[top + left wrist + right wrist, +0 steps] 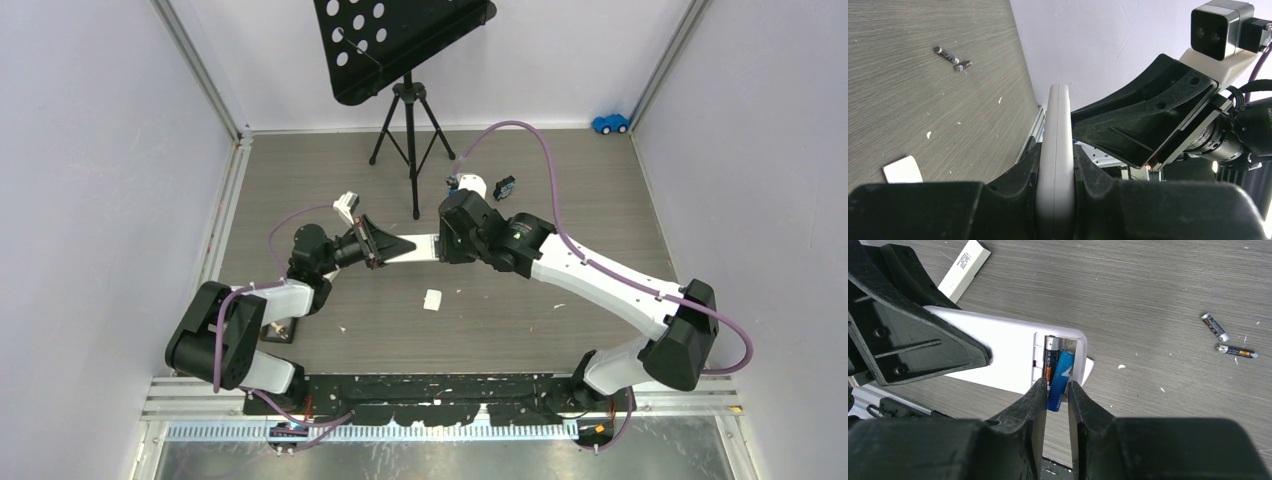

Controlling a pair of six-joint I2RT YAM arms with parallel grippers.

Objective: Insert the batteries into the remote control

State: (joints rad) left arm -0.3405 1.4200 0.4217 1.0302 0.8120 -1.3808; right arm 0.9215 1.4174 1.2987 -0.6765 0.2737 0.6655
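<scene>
Left gripper (1057, 170): pressed together on the white plastic remote control (998, 355), one finger on each broad face. The wrist view shows the remote edge-on.
Remote position: held above the grey wood-grain table top (1148, 280), between the two arms. Its open battery compartment faces the right wrist camera.
Right gripper (1057, 405): fingers stand narrowly apart on either side of the lower end of the blue cylindrical battery (1060, 380). Whether they pinch it cannot be told.
Blue battery: tilted, with its upper end in the compartment and its lower end past the remote's edge.
Black cylindrical battery (1051, 357): seated in the compartment, just beside the blue one.
Loose batteries: two dark cylindrical cells (1214, 326) (1236, 351) lie on the table near each other, well apart from the remote.
Other item: a small white flat rectangular piece (432, 299) lies on the table near the remote.
</scene>
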